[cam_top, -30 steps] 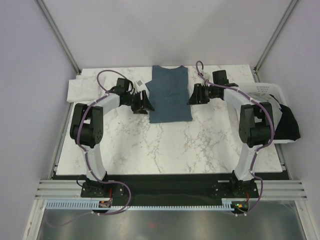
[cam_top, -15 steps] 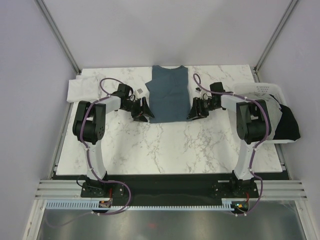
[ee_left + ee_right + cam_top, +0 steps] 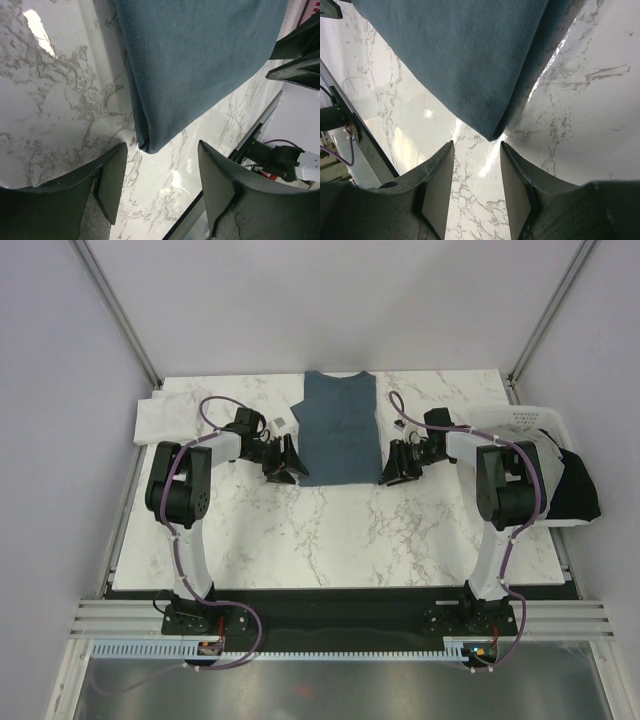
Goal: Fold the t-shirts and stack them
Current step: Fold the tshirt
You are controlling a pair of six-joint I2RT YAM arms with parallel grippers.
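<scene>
On my overhead feed I see a white marble-patterned tabletop (image 3: 330,540), and both wrist views catch light glaring off it. A white plastic slatted basket (image 3: 522,418) sits at its right edge, toward the far corner. Aluminium rails (image 3: 340,628) run along the near side, and slanted metal posts (image 3: 115,310) rise at the back corners.

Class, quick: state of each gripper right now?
Left gripper: open, empty, at the blue t-shirt corner.
Right gripper: open, empty, at its other near corner.
</scene>
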